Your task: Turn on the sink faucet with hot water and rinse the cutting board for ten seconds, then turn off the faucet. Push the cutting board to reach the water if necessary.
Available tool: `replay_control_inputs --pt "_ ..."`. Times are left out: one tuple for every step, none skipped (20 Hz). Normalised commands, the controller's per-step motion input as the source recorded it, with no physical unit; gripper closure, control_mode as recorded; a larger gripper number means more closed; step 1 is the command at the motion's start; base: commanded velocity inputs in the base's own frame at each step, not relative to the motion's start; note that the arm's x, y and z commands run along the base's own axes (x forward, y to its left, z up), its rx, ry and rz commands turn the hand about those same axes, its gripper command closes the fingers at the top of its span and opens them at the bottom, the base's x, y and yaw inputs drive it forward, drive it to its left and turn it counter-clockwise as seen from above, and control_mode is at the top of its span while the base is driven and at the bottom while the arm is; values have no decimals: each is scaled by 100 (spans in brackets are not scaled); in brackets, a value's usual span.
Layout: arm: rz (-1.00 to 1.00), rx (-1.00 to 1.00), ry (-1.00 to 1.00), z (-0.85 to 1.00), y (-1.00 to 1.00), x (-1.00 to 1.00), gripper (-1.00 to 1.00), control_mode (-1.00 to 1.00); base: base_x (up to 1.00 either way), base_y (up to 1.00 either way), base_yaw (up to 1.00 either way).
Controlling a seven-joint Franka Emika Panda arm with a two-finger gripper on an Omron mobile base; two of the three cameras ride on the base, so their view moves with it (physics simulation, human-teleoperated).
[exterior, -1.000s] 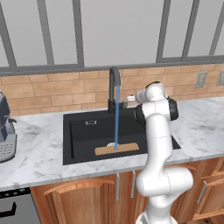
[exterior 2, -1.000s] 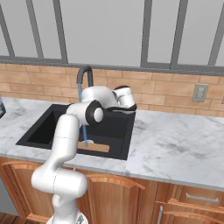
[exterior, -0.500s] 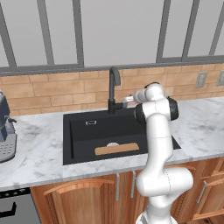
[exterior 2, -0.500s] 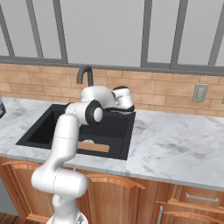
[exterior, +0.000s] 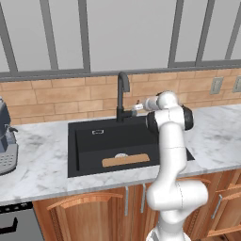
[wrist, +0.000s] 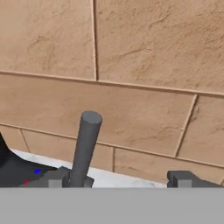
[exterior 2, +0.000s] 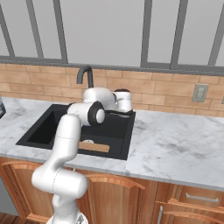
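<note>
The gripper [wrist: 118, 179] sits right at the base of the tall black matte gooseneck faucet [exterior: 121, 96], jaws spread wide, and the small grey lever handle [wrist: 85, 148] stands upright just inside its left fingertip, untouched by the right one. No stream falls from the spout. The thin tan wooden cutting board [exterior: 125, 160] lies lengthwise along the front of the matte black sink [exterior: 89, 153], beside the drain.

Coffee machine [exterior: 5, 141] on marble counter [exterior: 37, 160]; wall outlet [exterior 2: 200, 92] on brick backsplash [wrist: 144, 57].
</note>
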Motion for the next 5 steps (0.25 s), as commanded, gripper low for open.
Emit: replay_control_inputs --pt "3 0 0 9 14 0 -100 -100 0 0 0" --pt "3 0 0 10 14 0 -100 -100 0 0 0" --pt "3 0 0 11 6 0 -100 -100 0 0 0" --pt "1 0 0 9 0 -1 -100 -100 0 0 0" --pt "0 0 0 6 0 0 -100 -100 0 0 0"
